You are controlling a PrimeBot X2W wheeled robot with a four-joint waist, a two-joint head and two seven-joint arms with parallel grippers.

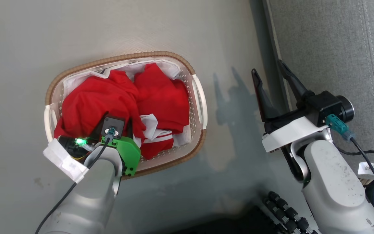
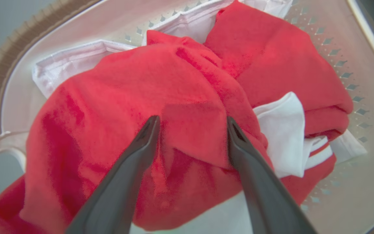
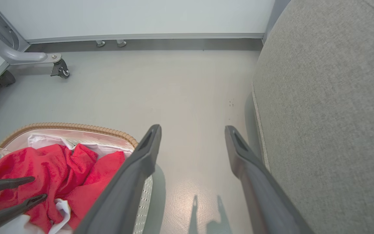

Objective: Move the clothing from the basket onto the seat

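The clothing (image 1: 161,94), bright red with white bands, lies heaped in the basket (image 1: 122,58) on the floor. My left gripper (image 1: 113,127) reaches down into the basket's near left part. In the left wrist view its jaws stand open (image 2: 193,119) astride a raised fold of the red clothing (image 2: 109,97), tips at the fabric. My right gripper (image 1: 268,66) is open and holds nothing, hovering over the floor between the basket and the grey seat (image 1: 330,48). The right wrist view shows this gripper (image 3: 192,129), the seat (image 3: 330,113), the basket's rim (image 3: 67,125) and the left gripper (image 3: 40,187) over the clothing (image 3: 54,165).
A white liner (image 1: 170,66) lines the basket under the clothing. A grey frame leg with a caster (image 3: 58,68) stands by the far wall. My base with black rollers (image 1: 284,208) sits at the bottom. Bare floor (image 3: 180,91) lies between basket and seat.
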